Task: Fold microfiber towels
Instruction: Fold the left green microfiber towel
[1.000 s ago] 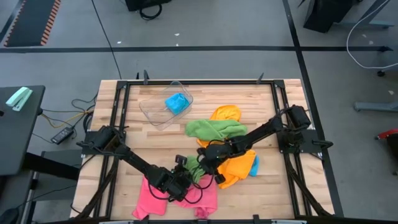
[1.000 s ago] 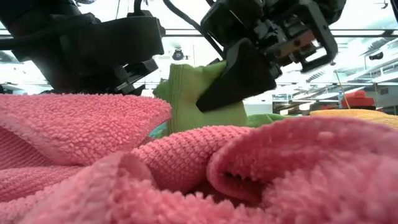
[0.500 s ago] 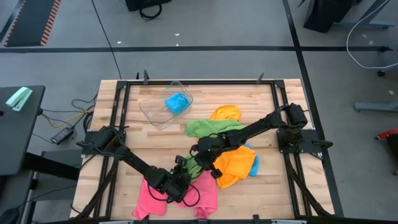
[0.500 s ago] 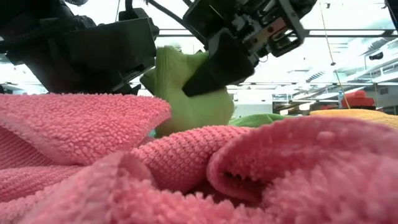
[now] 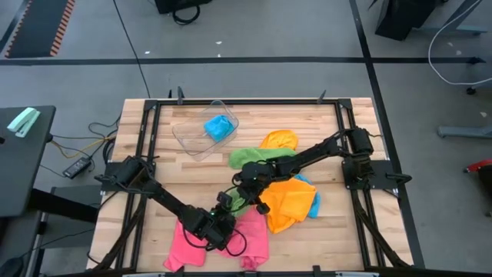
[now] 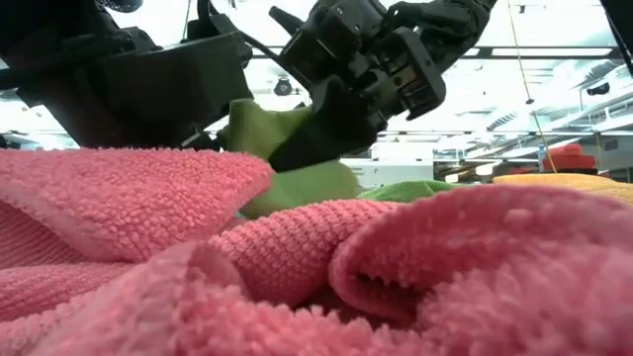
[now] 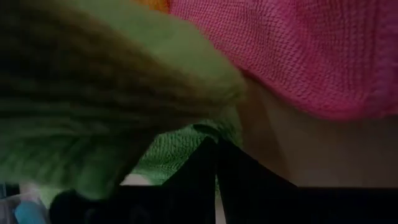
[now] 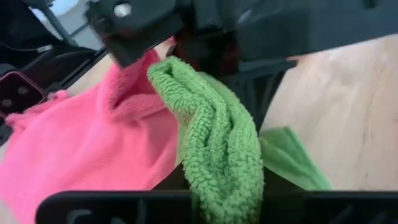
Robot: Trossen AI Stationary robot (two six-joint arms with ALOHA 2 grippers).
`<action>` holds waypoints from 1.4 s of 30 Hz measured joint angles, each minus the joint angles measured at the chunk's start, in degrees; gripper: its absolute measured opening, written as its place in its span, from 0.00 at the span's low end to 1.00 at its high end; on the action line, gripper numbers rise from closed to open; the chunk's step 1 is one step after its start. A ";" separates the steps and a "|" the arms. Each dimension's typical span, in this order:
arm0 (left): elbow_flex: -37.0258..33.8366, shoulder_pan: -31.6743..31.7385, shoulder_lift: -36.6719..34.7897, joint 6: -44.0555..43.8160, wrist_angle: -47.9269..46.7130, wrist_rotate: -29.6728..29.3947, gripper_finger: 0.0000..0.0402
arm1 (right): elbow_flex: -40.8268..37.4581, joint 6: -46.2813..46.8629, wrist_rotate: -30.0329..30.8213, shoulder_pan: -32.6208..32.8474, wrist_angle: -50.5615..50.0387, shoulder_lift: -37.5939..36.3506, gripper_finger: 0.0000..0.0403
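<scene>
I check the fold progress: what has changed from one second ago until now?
The right hand, shut on the green towel, carried its edge toward the left hand, which shut. The pink towel, orange towel and tub stayed.

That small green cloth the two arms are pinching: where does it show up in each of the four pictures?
High view: green towel at centre, between both grippers.
Low view: middle, behind the pink folds.
Left wrist view: blurred green, filling the near side.
Right wrist view: thick fold at centre.
Shared landmark: pink towel, beside it.
</scene>
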 joint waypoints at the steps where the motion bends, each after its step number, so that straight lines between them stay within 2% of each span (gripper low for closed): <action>1: 0.00 0.15 0.00 0.63 0.18 -0.13 0.04 | 0.04 -0.18 0.07 -0.04 0.70 -0.02 0.10; 12: 0.00 0.24 0.00 -0.55 1.06 -0.82 0.14 | 0.07 -4.63 7.98 0.52 1.07 -0.07 0.10; 21: 1.26 -1.62 -0.02 -0.25 -0.98 -1.05 0.22 | 0.03 -5.23 10.16 0.77 0.20 2.53 0.10; 26: 2.60 -4.12 -0.04 -2.54 -7.91 -0.92 0.20 | 0.07 -3.96 10.29 0.77 0.46 2.84 0.10; 31: 3.96 -5.75 -0.06 -9.14 -14.84 -1.30 0.16 | 0.07 -2.62 10.27 0.49 0.46 2.91 0.10; 38: 4.33 -6.10 -0.09 -9.20 -10.44 -1.44 0.12 | 0.07 -2.45 10.65 0.53 0.63 3.08 0.11; 42: 4.33 -6.08 -0.09 -8.79 -10.69 -1.46 0.10 | 0.04 -0.47 10.69 0.25 0.66 2.96 0.19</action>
